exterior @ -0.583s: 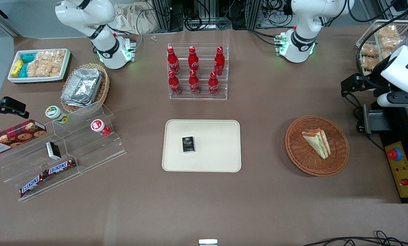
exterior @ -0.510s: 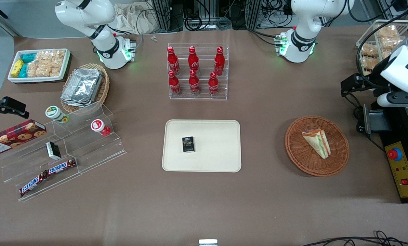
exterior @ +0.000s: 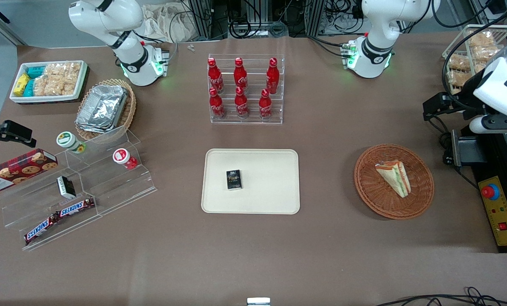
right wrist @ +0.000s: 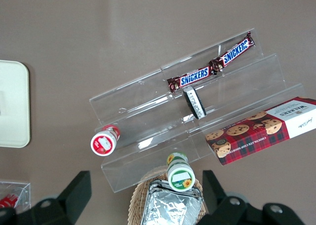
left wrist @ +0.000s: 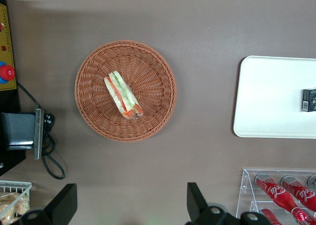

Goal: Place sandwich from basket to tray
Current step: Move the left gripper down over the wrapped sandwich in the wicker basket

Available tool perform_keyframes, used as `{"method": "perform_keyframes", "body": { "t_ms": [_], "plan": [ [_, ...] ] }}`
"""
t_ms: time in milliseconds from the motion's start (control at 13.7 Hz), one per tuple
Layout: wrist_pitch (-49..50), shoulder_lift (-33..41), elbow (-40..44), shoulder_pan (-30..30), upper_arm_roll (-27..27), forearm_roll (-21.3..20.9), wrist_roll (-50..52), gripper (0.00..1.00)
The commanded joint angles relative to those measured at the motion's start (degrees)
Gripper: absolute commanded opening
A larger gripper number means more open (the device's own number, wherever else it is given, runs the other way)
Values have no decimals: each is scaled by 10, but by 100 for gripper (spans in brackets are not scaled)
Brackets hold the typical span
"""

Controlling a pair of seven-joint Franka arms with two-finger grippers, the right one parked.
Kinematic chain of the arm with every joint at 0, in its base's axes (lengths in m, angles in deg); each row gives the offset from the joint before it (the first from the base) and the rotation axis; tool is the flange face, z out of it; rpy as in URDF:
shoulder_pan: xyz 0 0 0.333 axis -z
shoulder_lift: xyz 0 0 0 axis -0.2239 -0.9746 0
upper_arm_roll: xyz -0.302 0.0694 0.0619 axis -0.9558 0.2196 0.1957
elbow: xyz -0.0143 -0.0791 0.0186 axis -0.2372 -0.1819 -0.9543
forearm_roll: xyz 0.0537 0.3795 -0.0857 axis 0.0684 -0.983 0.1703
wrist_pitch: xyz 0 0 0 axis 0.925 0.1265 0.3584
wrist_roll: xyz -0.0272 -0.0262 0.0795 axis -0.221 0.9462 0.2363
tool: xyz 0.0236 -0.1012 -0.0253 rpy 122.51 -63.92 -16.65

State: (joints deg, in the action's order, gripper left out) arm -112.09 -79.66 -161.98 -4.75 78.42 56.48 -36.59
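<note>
Sitting on brown table (exterior: 329, 178): basket (left wrist: 94, 106) w/ sandwich (left wrist: 123, 94), hand (left wrist: 129, 207) open above.

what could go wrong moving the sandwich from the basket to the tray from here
1. The sandwich is a clear-wrapped wedge lying tilted in the basket; the gripper, high above the table with jaws open, might slip on the wrap or crush the bread.
2. The basket looks light, so a low grasp may snag the weave and drag it.
3. A small dark box already sits on the tray; the sandwich could land on it unless placed on bare tray.
</note>
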Motion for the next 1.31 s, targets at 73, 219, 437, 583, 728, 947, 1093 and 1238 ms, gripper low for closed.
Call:
{"method": "perform_keyframes", "body": {
  "t_ms": [73,219,437,583,728,947,1093,1238],
  "plan": [
    [14,4,-1,7,3,6,12,100],
    [14,6,-6,7,4,7,37,100],
    [11,8,-27,5,5,8,89,100],
    [5,7,-41,5,5,3,131,100],
    [0,7,-59,2,6,0,147,100],
    [-33,8,-96,0,9,-1,181,100],
    [-65,10,-128,0,9,-1,202,100],
    [-97,10,-160,-1,11,-1,219,100]
  ]
}}
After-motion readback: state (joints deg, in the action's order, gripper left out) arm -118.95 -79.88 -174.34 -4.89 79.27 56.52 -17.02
